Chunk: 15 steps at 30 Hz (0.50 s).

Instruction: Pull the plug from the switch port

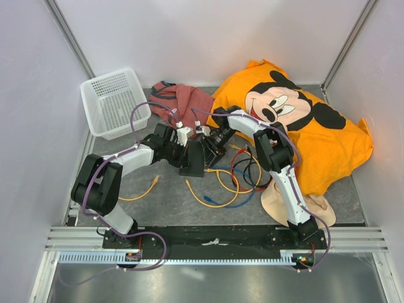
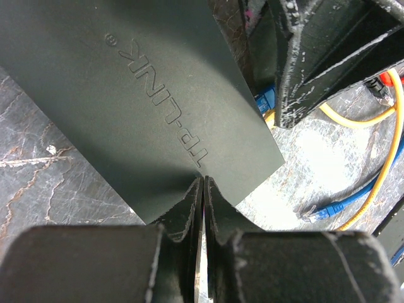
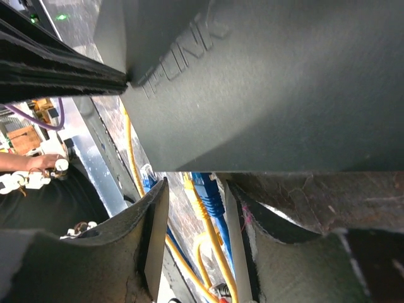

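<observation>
From above, the switch (image 1: 192, 159) sits at the middle of the table (image 1: 165, 205), between the left gripper (image 1: 182, 150) and the right gripper (image 1: 213, 142), which meet over it. I count one switch, two grippers, one white basket (image 1: 113, 101) and a tangle of cables (image 1: 233, 180) in four colours: yellow, blue, red and black. How many separate leads that makes I cannot tell.

Through the left wrist camera, the left claw is pressed together on the switch's near corner, holding nothing, its tips resting against the casing. One blue plug (image 2: 266, 100) shows at the far edge, and one loose blue plug (image 2: 314, 213) lies on the table, apart from the switch.

Through the right wrist camera, the right claw is spread, one finger on either side of the blue plug just under the socket edge. There are gaps on both sides, so it is not gripping yet. One yellow plug (image 3: 189, 184) lies between the fingers too; I cannot tell whether it is seated.

To my eye, the right claw should close on the blue plug's body alone, keeping clear of the yellow one. Then it should draw straight out along the socket's line while the left holds firm, since shut tips pressing on a corner could let the casing swivel
</observation>
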{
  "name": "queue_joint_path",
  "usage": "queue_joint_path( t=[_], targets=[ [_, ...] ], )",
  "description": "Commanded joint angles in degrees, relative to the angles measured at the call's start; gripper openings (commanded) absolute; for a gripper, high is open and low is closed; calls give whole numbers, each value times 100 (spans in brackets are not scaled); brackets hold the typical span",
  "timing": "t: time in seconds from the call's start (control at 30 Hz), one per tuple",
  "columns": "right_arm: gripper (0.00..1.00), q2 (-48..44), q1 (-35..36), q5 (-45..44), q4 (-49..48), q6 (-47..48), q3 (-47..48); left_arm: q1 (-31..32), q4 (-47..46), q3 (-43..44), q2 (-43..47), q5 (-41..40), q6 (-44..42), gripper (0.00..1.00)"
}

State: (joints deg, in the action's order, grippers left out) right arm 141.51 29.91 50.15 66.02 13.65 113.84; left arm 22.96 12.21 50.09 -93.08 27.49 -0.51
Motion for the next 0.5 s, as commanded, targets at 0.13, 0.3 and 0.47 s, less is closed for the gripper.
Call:
queue_joint_path(
  t=[0.13, 0.3, 0.47],
  targets=[
    [46, 245, 76, -655, -739, -64, 235, 15, 186, -34, -123, -208, -291, 10],
    [44, 298, 85, -700, -740, -29, 209, 7, 212, -34, -132, -235, -326, 10],
    [38, 280, 85, -586, -678, 102, 173, 15, 212, 1, -176, -226, -318, 10]
  ],
)
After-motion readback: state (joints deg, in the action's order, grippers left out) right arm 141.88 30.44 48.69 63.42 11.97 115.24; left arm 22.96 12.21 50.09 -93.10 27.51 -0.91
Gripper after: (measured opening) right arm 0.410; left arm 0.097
